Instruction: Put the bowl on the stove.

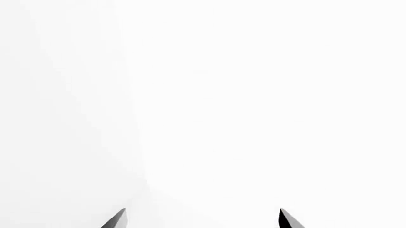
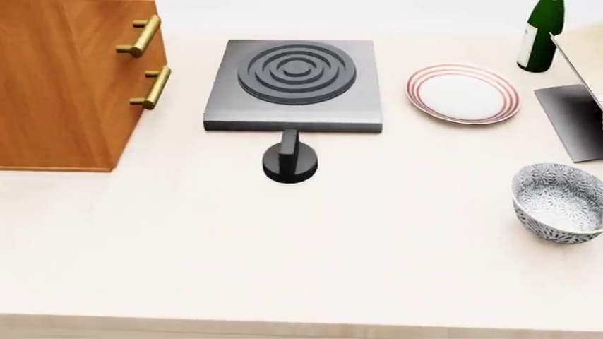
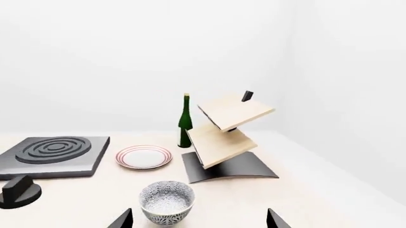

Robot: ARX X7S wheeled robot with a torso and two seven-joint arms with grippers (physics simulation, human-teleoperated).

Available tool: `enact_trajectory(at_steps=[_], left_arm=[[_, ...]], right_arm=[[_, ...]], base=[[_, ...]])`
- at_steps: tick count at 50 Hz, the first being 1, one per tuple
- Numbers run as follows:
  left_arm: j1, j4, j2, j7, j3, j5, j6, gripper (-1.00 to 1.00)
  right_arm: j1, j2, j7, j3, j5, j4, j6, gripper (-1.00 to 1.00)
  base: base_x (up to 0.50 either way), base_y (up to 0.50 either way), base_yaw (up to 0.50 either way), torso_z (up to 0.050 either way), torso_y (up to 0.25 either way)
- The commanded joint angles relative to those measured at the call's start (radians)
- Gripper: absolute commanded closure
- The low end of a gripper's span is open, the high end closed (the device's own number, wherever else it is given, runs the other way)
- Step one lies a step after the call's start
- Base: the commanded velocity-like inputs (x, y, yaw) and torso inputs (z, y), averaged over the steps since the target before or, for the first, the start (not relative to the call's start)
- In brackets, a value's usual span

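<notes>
The bowl [image 2: 560,203] [image 3: 167,201], white with a dense grey-black speckle, stands upright on the counter at the right edge of the head view. The stove [image 2: 294,85] [image 3: 53,156], a dark grey slab with a ringed burner, lies at the back centre. My right gripper [image 3: 198,219] is open, its dark fingertips [image 3: 121,219] wide apart still well away from the bowl, which sits nearer one fingertip. My left gripper [image 1: 201,218] is open before a blank white surface. Neither gripper shows in the head view.
A round black knob [image 2: 290,159] stands just in front of the stove. A white plate with red rings [image 2: 462,93] and a green bottle [image 2: 541,37] lie to the stove's right. A tiered wooden rack on a dark base [image 3: 227,137] stands behind the bowl. A wooden drawer cabinet [image 2: 70,81] fills the left.
</notes>
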Motion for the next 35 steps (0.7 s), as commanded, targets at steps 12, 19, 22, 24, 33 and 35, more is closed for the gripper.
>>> enact_trajectory(at_steps=[12,19,22,24,33,35], left_arm=[[0.021,-0.024,0.017,0.022,0.034,0.059,0.029,-1.0],[0.03,-0.033,0.021,0.029,0.046,0.073,0.034,-1.0],[0.03,-0.036,0.019,0.028,0.047,0.072,0.034,-1.0],[0.032,-0.037,0.019,0.028,0.047,0.072,0.035,-1.0],[0.033,-0.038,0.016,0.024,0.053,0.075,0.034,-1.0],[0.032,-0.038,0.014,0.023,0.054,0.077,0.031,-1.0]], right_arm=[[0.003,0.002,0.006,-0.023,-0.008,-0.01,-0.015,-1.0],[-0.01,-0.007,0.008,-0.065,-0.055,-0.007,-0.035,-1.0],[-0.01,-0.001,0.012,-0.066,-0.045,-0.013,-0.026,-1.0],[-0.011,0.0,0.009,-0.062,-0.037,-0.013,-0.023,-1.0],[-0.007,-0.018,-0.017,-0.039,-0.005,-0.007,-0.036,-1.0],[-0.011,-0.018,-0.026,-0.028,-0.004,-0.005,-0.042,-1.0]], base=[[0.0,0.5,0.0,0.0,0.0],[0.0,0.21,0.0,0.0,0.0],[0.0,0.0,0.0,0.0,0.0],[0.0,0.0,0.0,0.0,0.0],[0.02,0.0,0.0,0.0,0.0],[0.46,0.0,0.0,0.0,0.0]])
